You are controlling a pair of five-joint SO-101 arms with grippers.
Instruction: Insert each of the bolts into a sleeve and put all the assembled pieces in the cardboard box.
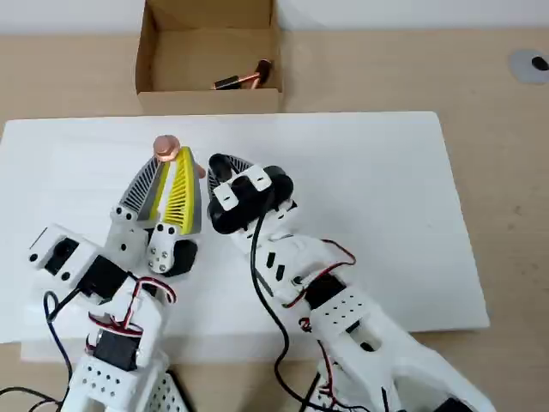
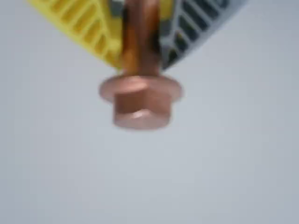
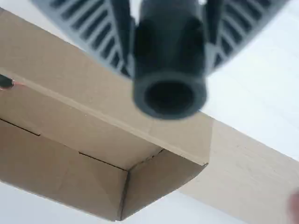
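Bolt (image 2: 140,100), copper-coloured with a flanged hex head, is clamped by its shank in the left hand (image 1: 174,158). The yellow and grey fingers are closed narrowly on it, and the head juts past their tips above the white sheet (image 1: 369,189), nearer the sheet's far edge and left of its middle. It looks like solid metal: small, stiff, heavy for its size, with a smooth round shank that could swivel or slide between the ribbed fingers if pushed off-axis. How much shank is free at the other end I cannot tell, since the fingers cover it. Just beside it to the right, the right hand (image 1: 226,168) is closed round a black sleeve (image 3: 169,74), a short thick-walled tube gripped across its body. Its open bore is left clear and faces back toward the wrist camera. The sleeve appears light and rigid, probably plastic or rubber, and being round it may roll in the grip. Taking it mid-body, as it is held now, seems the soundest way to keep the mouth free for the shank. Beyond both hands the cardboard box (image 1: 208,101) stands on the wooden desk (image 1: 497,172) touching the sheet's far edge. Two assembled pieces (image 1: 243,81) already lie on the box floor toward its right wall.
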